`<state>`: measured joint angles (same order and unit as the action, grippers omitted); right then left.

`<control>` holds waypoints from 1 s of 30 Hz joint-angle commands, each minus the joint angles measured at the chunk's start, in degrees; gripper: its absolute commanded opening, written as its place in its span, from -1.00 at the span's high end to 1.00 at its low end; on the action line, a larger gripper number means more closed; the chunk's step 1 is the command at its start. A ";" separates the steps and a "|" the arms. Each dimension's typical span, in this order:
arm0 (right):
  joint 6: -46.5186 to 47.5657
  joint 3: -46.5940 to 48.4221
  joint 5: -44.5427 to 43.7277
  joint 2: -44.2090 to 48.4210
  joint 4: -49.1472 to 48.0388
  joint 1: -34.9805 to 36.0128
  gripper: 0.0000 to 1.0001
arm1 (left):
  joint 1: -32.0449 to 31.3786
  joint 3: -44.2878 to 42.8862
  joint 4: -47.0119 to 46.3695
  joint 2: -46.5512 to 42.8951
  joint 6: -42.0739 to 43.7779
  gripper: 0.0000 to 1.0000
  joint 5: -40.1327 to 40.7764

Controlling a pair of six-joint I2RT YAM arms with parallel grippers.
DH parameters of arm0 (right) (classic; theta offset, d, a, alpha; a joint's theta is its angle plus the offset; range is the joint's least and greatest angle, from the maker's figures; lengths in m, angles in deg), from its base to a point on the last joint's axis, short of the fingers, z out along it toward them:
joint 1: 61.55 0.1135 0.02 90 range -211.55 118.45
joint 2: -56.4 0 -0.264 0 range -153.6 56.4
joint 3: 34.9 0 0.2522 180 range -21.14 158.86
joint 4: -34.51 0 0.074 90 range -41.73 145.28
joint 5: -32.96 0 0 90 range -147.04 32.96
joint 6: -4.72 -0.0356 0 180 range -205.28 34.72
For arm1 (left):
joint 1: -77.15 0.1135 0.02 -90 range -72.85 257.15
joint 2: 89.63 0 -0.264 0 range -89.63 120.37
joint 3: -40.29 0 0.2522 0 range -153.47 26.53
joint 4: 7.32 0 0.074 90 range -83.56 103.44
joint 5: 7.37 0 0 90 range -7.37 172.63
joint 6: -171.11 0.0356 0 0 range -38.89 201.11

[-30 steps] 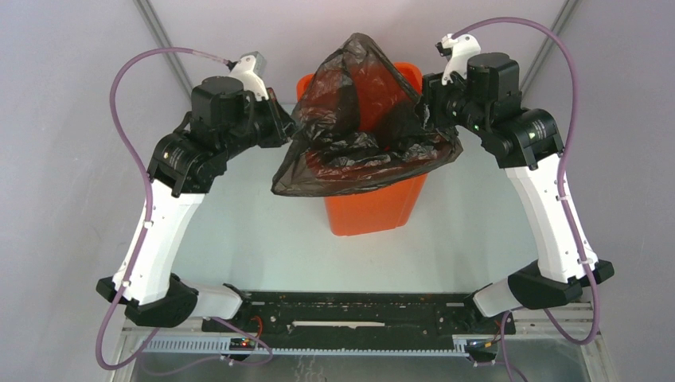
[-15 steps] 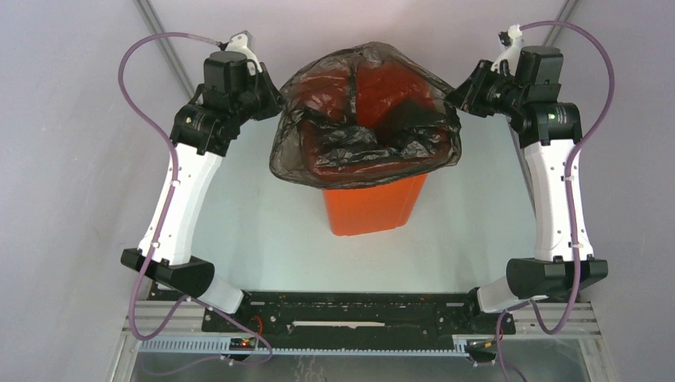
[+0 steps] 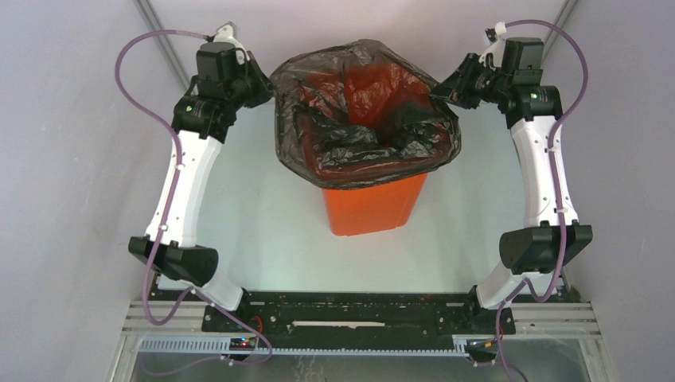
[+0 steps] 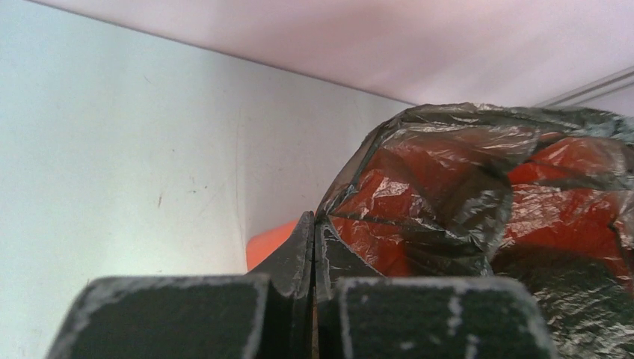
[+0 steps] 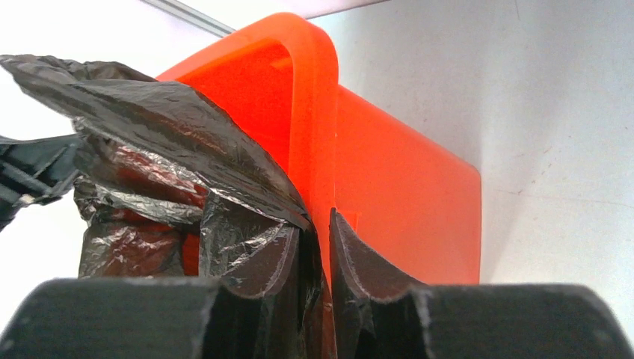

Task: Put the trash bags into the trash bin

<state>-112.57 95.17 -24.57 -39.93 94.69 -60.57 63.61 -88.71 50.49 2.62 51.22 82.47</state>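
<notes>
Black film is spreading over the mouth of the orange trash bin (image 3: 372, 208), and I am reading this as the fitting stage well under way. The trash bag (image 3: 362, 151) is sitting on top of the bin with its middle sagging down inside. Its edge is ballooning out past the rim on the near side, and the bin's lower body is showing bare below it. The left tool (image 3: 267, 86) is pressing its jaws together on a corner of the film at the bin's far left. The right tool (image 3: 442, 90) is pinching a bunched fold at the far right, its jaws standing slightly apart around the plastic, just beside the orange rim. What I am judging as left: the bag's mouth is not yet lying snug round the lip, and much of the film is puffing above rather than hanging inside, so it is wanting pulling down. The bin is standing upright near the middle of a pale, faintly glossy desk (image 3: 263, 231) carrying a few small scuffs. Plain lilac-grey walls (image 3: 64, 199) are closing in the back and sides, with metal struts (image 3: 159, 32) in the far corners and purple cables (image 3: 131, 87) looping from each arm.
</notes>
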 commanded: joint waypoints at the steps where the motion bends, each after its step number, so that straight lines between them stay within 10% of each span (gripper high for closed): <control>1: -2.09 3.25 1.13 -3.16 -0.54 -2.40 0.48 | 0.54 -1.24 -2.48 3.34 -3.18 1.00 -3.93; 15: -6.95 1.75 13.94 0.37 -10.51 -4.48 -0.58 | 4.13 5.45 -5.22 3.17 -16.03 0.99 -20.03; 30: 0.88 7.48 12.16 -5.40 -19.27 1.71 -1.00 | 4.40 11.71 -13.29 0.54 -21.22 0.99 -23.92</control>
<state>-117.27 96.90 -11.52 -42.89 76.74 -62.39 67.66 -76.41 40.81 6.14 31.52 60.68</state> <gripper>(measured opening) 0.994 0.005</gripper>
